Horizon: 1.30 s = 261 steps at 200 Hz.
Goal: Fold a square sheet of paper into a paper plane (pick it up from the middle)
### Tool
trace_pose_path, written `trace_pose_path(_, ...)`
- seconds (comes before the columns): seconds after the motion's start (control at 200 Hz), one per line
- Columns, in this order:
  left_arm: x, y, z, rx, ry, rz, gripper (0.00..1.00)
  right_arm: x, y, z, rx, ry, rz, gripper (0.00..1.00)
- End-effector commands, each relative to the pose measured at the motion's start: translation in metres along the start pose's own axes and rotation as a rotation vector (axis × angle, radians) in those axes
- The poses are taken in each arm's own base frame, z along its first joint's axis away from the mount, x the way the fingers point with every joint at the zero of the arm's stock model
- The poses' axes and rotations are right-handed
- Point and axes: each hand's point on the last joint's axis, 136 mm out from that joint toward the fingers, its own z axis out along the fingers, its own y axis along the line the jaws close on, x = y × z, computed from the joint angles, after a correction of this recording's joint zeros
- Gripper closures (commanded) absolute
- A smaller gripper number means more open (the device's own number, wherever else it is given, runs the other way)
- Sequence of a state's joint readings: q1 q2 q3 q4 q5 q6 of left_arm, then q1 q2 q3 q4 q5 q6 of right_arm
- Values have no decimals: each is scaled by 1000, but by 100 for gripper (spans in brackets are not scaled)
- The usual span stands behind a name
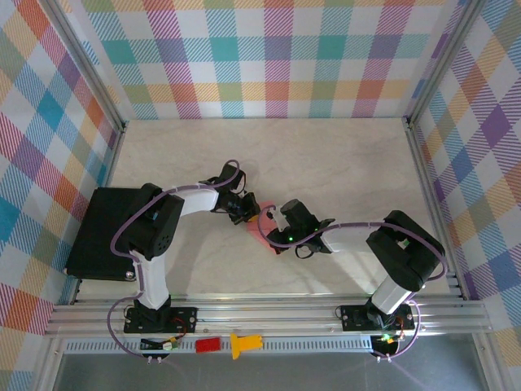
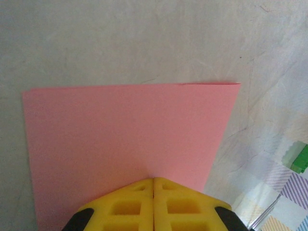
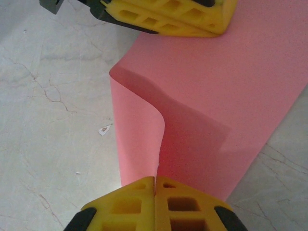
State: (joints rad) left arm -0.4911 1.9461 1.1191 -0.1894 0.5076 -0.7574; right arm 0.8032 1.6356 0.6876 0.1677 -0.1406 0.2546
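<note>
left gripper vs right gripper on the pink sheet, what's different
The right gripper is shut on a raised, curling flap of the square sheet of paper; at the left gripper the sheet lies flat. The right gripper's grip is plain; whether the left gripper pinches or only presses is unclear. Both are shut, yellow-tipped, at opposite sides of the sheet.
</note>
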Motion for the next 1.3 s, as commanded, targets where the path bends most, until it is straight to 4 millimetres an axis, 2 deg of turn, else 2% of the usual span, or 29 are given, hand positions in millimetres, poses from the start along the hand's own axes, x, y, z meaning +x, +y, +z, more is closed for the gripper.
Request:
trace_pose_path(0.0, 21, 39, 15, -149, 73, -38, 94, -9, -6, -3, 36, -16, 10, 95)
trace_pose_path(0.41, 24, 43, 18, -189, 94, -13, 95, -11, -13, -2, 77, -12, 15, 95)
trace_pose_path(1.3, 22, 36, 18, -178, 95, 0, 95, 7, -22, 9, 107, 71, 49, 95)
